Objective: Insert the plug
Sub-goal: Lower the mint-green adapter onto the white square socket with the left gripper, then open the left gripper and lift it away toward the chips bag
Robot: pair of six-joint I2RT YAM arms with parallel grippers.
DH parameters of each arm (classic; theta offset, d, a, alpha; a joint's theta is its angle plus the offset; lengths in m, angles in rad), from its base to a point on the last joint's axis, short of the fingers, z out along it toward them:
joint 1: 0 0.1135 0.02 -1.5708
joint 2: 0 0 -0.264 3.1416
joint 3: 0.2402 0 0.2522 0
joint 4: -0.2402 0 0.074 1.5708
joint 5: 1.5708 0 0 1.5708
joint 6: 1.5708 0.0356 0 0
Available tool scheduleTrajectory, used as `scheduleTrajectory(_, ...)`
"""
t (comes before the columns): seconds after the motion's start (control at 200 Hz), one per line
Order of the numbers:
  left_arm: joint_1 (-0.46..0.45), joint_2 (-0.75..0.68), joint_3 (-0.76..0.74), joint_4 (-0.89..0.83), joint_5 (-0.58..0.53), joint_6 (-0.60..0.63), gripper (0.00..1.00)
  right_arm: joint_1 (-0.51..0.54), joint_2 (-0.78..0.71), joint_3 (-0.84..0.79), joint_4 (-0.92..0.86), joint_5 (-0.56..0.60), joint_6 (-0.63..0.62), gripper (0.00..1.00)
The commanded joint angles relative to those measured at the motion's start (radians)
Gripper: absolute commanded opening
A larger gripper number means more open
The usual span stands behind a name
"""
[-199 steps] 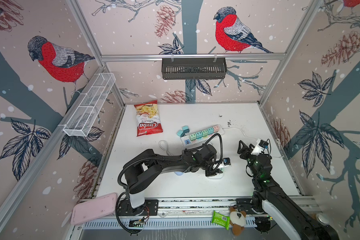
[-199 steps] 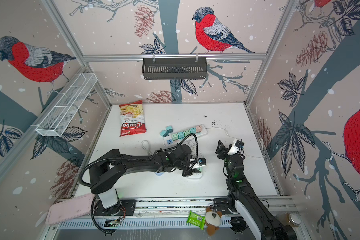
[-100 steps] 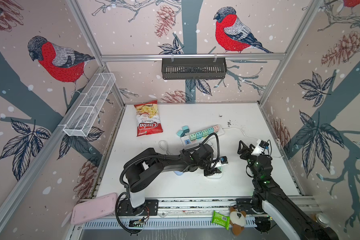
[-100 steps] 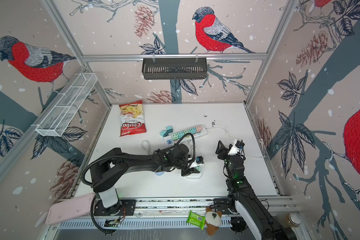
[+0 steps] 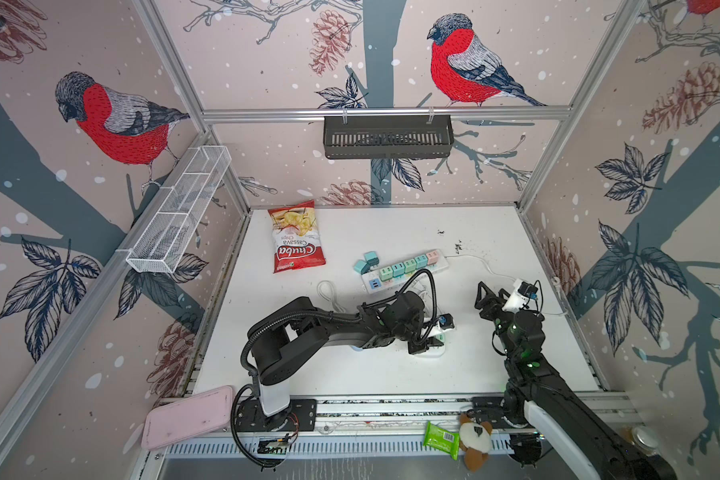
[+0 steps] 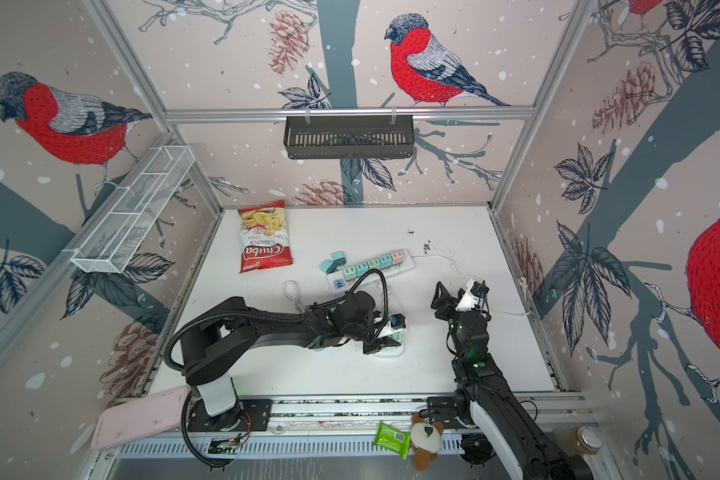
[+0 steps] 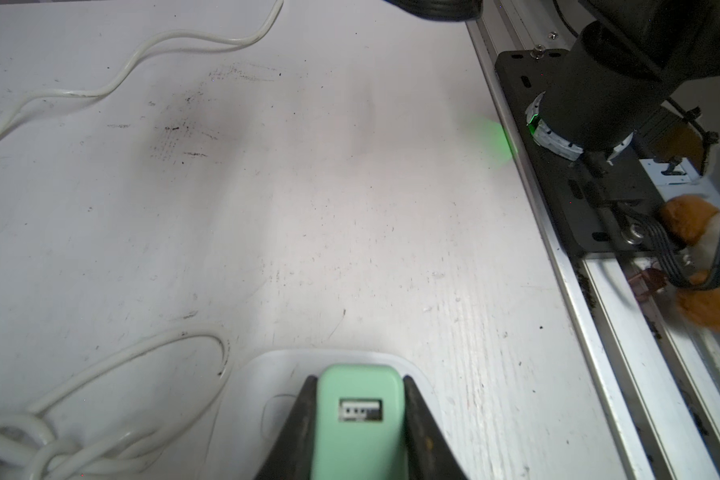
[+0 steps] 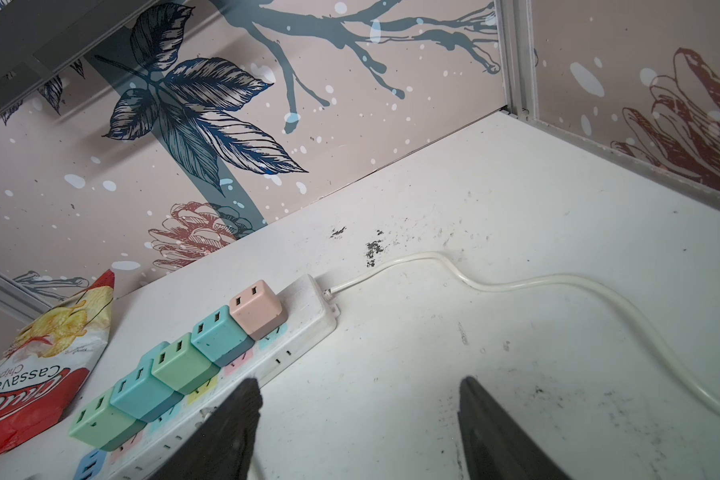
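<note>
Mint-green plastic USB plug [image 7: 358, 419] is clamped in your left gripper [image 7: 358, 380], over the white rounded socket block [image 7: 267, 374] near the front edge of the white table [image 5: 391, 374]. Your right gripper [image 8: 360, 386] hangs empty, jaws apart, toward the right edge. Farther back lies the white power strip [image 8: 304, 309] with pastel cube plugs [image 8: 219, 336], then a red chips bag [image 5: 296, 237] near the far left corner.

chips bag [image 5: 296, 237] (label upside down); plush toy [image 5: 476, 436] touching green packet [image 5: 441, 439]

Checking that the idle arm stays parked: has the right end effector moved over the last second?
No. In a top view the right end effector sits at the same spot beside the white cord.
</note>
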Motion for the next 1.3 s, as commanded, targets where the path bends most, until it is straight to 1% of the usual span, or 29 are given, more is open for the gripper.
scheduleTrajectory(0.0, -0.005, 0.010, -0.016, -0.166, -0.104, 0.018, 0.00, -0.001, -0.001, 0.000, 0.028, -0.007, 0.012, 0.76)
scheduleTrajectory(0.235, -0.005, 0.042, -0.006, -0.169, -0.105, 0.033, 0.00, -0.001, -0.005, -0.001, 0.028, -0.006, 0.012, 0.76)
scheduleTrajectory(0.39, -0.003, 0.034, -0.019, -0.150, -0.099, 0.039, 0.00, -0.001, -0.001, 0.001, 0.030, -0.004, 0.014, 0.76)
scheduleTrajectory(0.465, -0.003, 0.025, -0.014, -0.142, -0.123, 0.025, 0.00, -0.001, -0.004, 0.001, 0.029, -0.006, 0.014, 0.76)
scheduleTrajectory(0.505, -0.003, 0.013, 0.004, -0.152, -0.142, 0.019, 0.13, -0.001, -0.003, 0.000, 0.028, -0.007, 0.014, 0.76)
scheduleTrajectory(0.535, -0.003, 0.002, 0.021, -0.168, -0.150, 0.018, 0.26, -0.001, -0.004, 0.000, 0.028, -0.006, 0.014, 0.76)
scheduleTrajectory(0.54, -0.003, 0.000, 0.024, -0.171, -0.151, 0.018, 0.30, -0.001, -0.005, 0.000, 0.028, -0.007, 0.014, 0.76)
scheduleTrajectory(0.545, -0.003, -0.002, 0.027, -0.174, -0.153, 0.018, 0.36, -0.001, -0.004, 0.000, 0.028, -0.006, 0.014, 0.76)
scheduleTrajectory(0.55, -0.004, -0.003, 0.031, -0.177, -0.154, 0.018, 0.46, -0.001, -0.004, -0.001, 0.029, -0.006, 0.014, 0.76)
scheduleTrajectory(0.56, -0.004, -0.009, 0.036, -0.183, -0.154, 0.018, 0.78, -0.001, -0.005, -0.001, 0.028, -0.007, 0.014, 0.76)
scheduleTrajectory(0.565, -0.004, -0.013, 0.039, -0.187, -0.155, 0.019, 0.88, -0.002, -0.005, -0.001, 0.027, -0.007, 0.014, 0.76)
scheduleTrajectory(0.57, -0.004, -0.015, 0.044, -0.189, -0.156, 0.020, 0.93, -0.001, -0.006, -0.001, 0.028, -0.007, 0.014, 0.76)
scheduleTrajectory(0.575, -0.004, -0.017, 0.047, -0.193, -0.157, 0.020, 0.96, -0.001, -0.006, 0.000, 0.028, -0.007, 0.014, 0.76)
scheduleTrajectory(0.585, -0.003, -0.023, 0.054, -0.199, -0.157, 0.020, 0.98, -0.001, -0.006, 0.000, 0.029, -0.008, 0.014, 0.76)
scheduleTrajectory(0.641, -0.002, -0.062, 0.066, -0.225, -0.162, 0.026, 0.99, -0.001, -0.007, 0.000, 0.028, -0.008, 0.014, 0.76)
scheduleTrajectory(0.691, 0.001, -0.105, 0.113, -0.244, -0.159, 0.033, 0.99, -0.001, -0.008, -0.002, 0.027, -0.007, 0.014, 0.76)
scheduleTrajectory(0.786, 0.006, -0.199, 0.138, -0.267, -0.137, 0.042, 0.99, -0.001, -0.007, 0.000, 0.028, -0.005, 0.014, 0.76)
scheduleTrajectory(0.876, 0.015, -0.308, 0.105, -0.226, -0.146, 0.023, 0.99, -0.001, -0.008, 0.000, 0.027, -0.003, 0.014, 0.77)
scheduleTrajectory(0.936, 0.037, -0.389, 0.044, -0.159, -0.178, -0.043, 0.99, -0.001, -0.007, 0.000, 0.029, -0.005, 0.014, 0.80)
scheduleTrajectory(0.971, 0.067, -0.439, -0.002, -0.108, -0.209, -0.102, 0.99, 0.000, -0.008, 0.000, 0.028, -0.007, 0.016, 0.88)
scheduleTrajectory(1.006, 0.100, -0.486, -0.057, -0.046, -0.283, -0.188, 0.99, 0.003, -0.007, 0.008, 0.018, -0.005, 0.024, 0.99)
scheduleTrajectory(1.031, 0.124, -0.517, -0.096, -0.008, -0.345, -0.243, 0.97, 0.006, -0.008, 0.018, -0.002, 0.021, 0.049, 1.00)
scheduleTrajectory(1.056, 0.151, -0.545, -0.131, 0.018, -0.401, -0.271, 0.97, 0.008, -0.006, 0.030, -0.030, 0.056, 0.084, 1.00)
scheduleTrajectory(1.096, 0.188, -0.583, -0.179, 0.045, -0.459, -0.302, 0.97, 0.008, -0.003, 0.052, -0.077, 0.107, 0.136, 1.00)
scheduleTrajectory(1.131, 0.230, -0.609, -0.204, 0.041, -0.490, -0.345, 0.97, 0.009, 0.000, 0.067, -0.100, 0.125, 0.173, 1.00)
scheduleTrajectory(1.171, 0.288, -0.639, -0.222, 0.023, -0.457, -0.389, 0.98, 0.010, -0.001, 0.078, -0.115, 0.128, 0.218, 1.00)
scheduleTrajectory(1.246, 0.399, -0.707, -0.294, 0.057, -0.296, -0.437, 0.99, 0.010, -0.017, 0.090, -0.157, 0.132, 0.330, 1.00)
scheduleTrajectory(1.271, 0.421, -0.731, -0.321, 0.085, -0.269, -0.455, 0.98, 0.010, -0.024, 0.089, -0.169, 0.133, 0.366, 1.00)
scheduleTrajectory(1.296, 0.440, -0.757, -0.351, 0.115, -0.274, -0.482, 0.98, 0.010, -0.031, 0.088, -0.167, 0.124, 0.384, 1.00)
